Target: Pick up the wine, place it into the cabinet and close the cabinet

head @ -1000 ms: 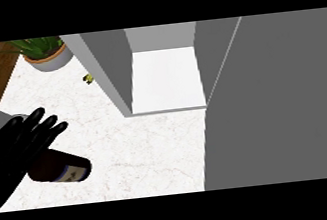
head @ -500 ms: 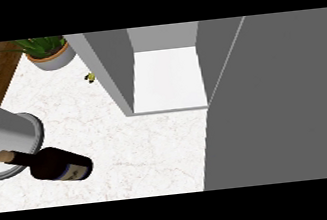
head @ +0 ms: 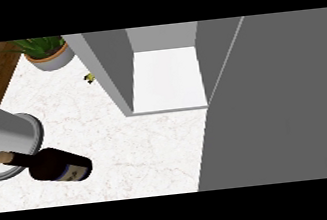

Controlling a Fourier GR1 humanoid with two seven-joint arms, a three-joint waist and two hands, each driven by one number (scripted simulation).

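While the wine bottle [head: 53, 165] is lying on the marble bench [head: 140, 144], left of the open cabinet [head: 167, 76], neck pointing left toward a grey cylinder [head: 3, 144], no hand is showing, so its state cannot be told.

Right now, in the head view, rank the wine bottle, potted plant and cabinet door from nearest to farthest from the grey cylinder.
No hand shows.
1. Wine bottle: lower left, its neck overlapping the grey cylinder's base.
2. Potted plant: top left corner.
3. Cabinet door: far right, swung open.
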